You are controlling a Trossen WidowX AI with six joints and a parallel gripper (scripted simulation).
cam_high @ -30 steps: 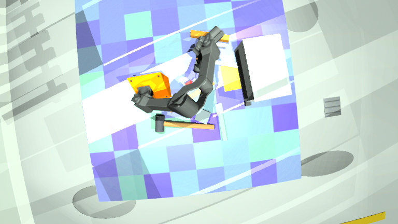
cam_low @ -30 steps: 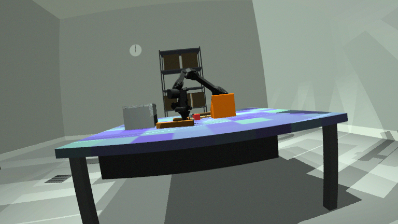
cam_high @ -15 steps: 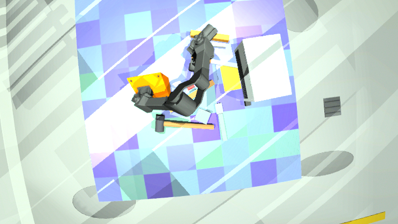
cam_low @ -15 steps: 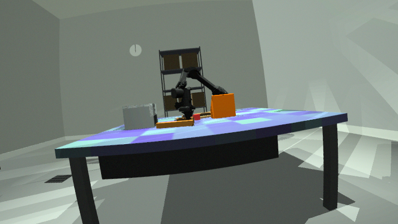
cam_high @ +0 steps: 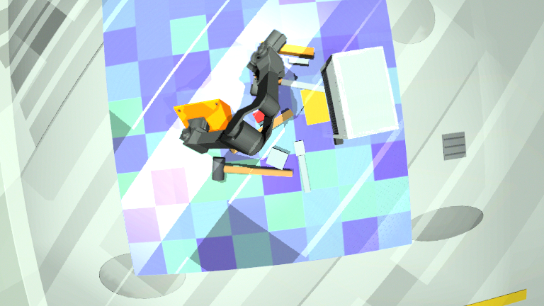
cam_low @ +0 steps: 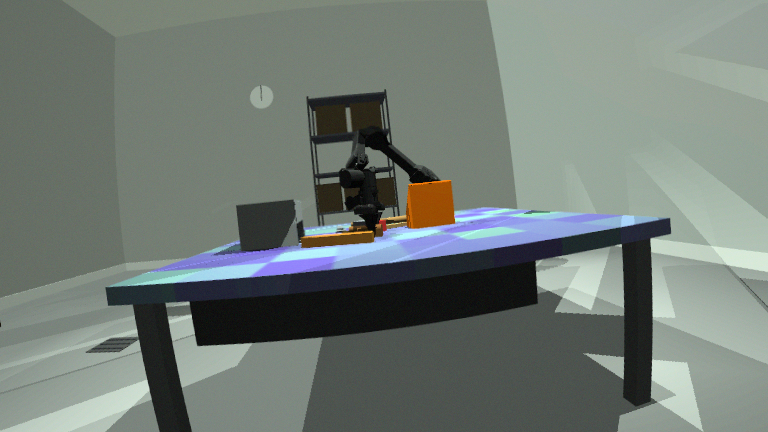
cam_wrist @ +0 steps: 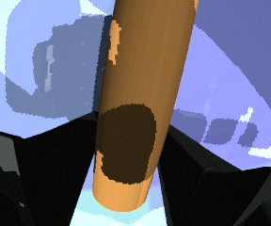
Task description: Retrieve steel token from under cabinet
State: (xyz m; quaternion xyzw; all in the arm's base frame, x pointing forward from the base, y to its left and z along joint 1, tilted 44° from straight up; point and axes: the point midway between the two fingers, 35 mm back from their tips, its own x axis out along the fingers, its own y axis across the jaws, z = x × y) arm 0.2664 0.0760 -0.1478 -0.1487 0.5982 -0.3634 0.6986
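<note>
The end effector (cam_high: 255,81) (cam_low: 372,228) (cam_wrist: 130,124) is pinching the round orange-brown wooden handle (cam_high: 280,81) (cam_wrist: 142,89) of a tool near its butt, presumably because this is leaving the most length for reaching. The tool's pale, slender shaft (cam_high: 302,83) is pointing toward the dark slotted front of the white box-shaped cabinet (cam_high: 367,94) (cam_low: 266,226); whether its tip is passing underneath, I cannot tell. The flat steel token is not showing in any view; it is probably lying beneath the cabinet. The arm seems to be preparing to sweep or draw it out.

The flat yellow marked area (cam_high: 315,107) is lying just in front of the cabinet, beside the shaft, so the pull is probably needing a sideways component. An orange-yellow rectangular bar (cam_high: 297,51) (cam_low: 339,238) and a small white block (cam_high: 298,61) are sitting on one side of the shaft, where a wide swing could be catching them. A red block (cam_high: 259,116) (cam_low: 382,225) is resting near a tan wooden stick (cam_high: 283,117). Farther off, a dark-headed mallet with a wooden handle (cam_high: 256,170) and a pale long-handled tool (cam_high: 304,172) are lying on the desk (cam_high: 285,210) (cam_low: 396,254).
</note>
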